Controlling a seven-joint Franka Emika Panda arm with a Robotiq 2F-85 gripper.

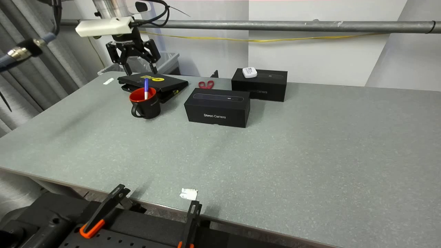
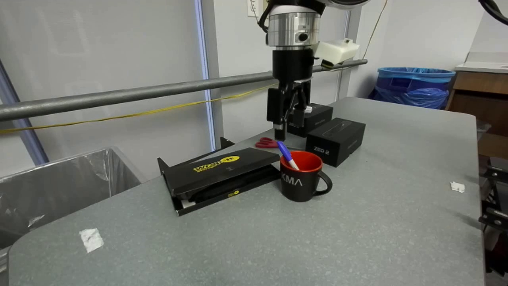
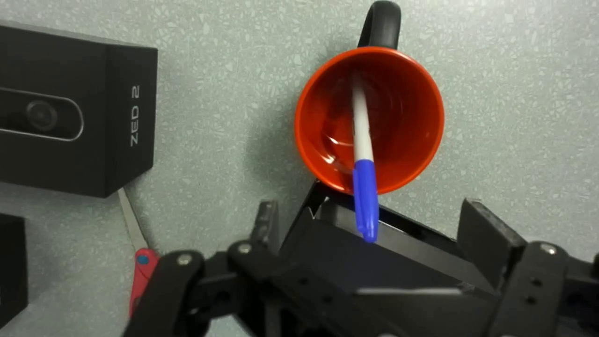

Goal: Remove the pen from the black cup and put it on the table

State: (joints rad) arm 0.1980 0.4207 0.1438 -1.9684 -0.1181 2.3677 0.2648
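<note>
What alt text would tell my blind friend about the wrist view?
A blue-capped pen leans inside a red-lined black cup on a speckled table, seen from above. At the bottom, a black claw gapes open; at left are a ZED 2 box and red-handled scissors.

**Pen tilts in black cup, clear of parted jaws**

White-barrelled, with a clipped blue cap, the pen leans capped end up, jutting past the rim toward the space between the jaws. The cup, red inside and lettered in pale characters, sits upright below and just beyond the jaws, its handle pointing away from them. Speckled grey-green, the table spreads flat beneath cup and jaws.
</note>
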